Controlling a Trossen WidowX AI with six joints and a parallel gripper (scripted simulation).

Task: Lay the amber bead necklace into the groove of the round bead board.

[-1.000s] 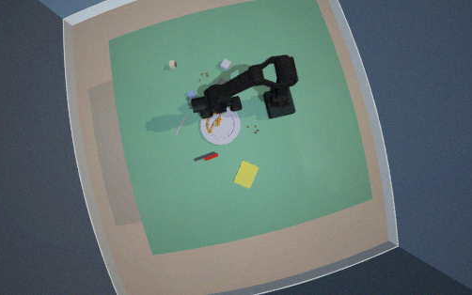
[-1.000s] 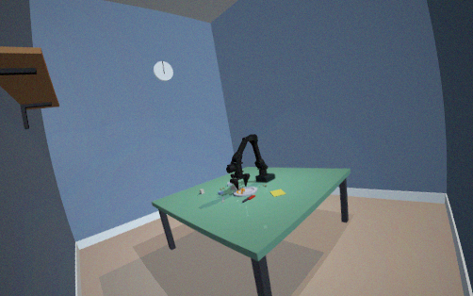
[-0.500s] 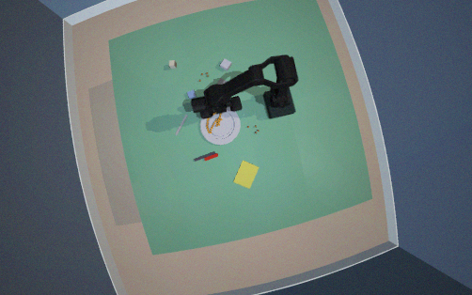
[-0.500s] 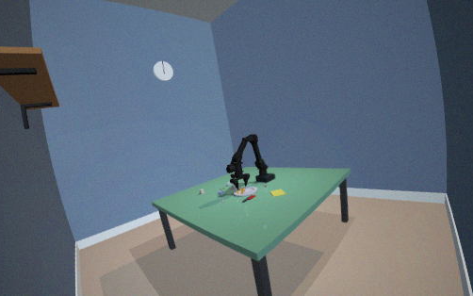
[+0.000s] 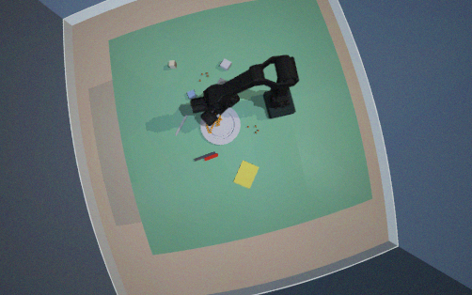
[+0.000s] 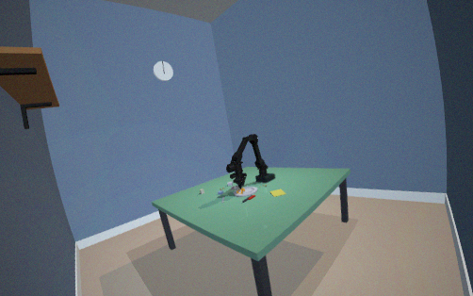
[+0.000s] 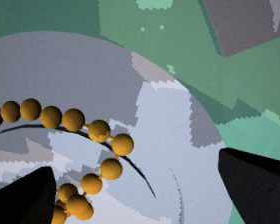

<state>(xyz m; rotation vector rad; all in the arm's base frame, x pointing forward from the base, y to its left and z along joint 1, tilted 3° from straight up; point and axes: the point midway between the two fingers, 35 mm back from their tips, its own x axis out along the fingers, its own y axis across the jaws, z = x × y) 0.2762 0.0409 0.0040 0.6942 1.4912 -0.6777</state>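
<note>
The round bead board (image 5: 231, 136) (image 6: 253, 192) (image 7: 41, 60) is pale and lies flat on the green table. The amber bead necklace (image 5: 210, 129) (image 7: 73, 120) lies bunched on one side of it. In the wrist view a row of beads runs along the outer side of the dark groove arc, then bends back sharply across it towards the middle. My gripper (image 7: 137, 169) is open, low over the board, with the bend of the necklace between its fingertips. One finger is close beside the inner beads. The rest of the necklace is cut off in the wrist view and partly hidden by the arm in the top view.
A red and black tool (image 5: 211, 157) and a yellow pad (image 5: 246, 175) lie on the near side. A thin pale rod (image 5: 181, 126) and a blue block (image 5: 191, 94) are left of the board. A white block (image 5: 226, 64), a beige block (image 5: 172, 64) and small brown bits lie beyond.
</note>
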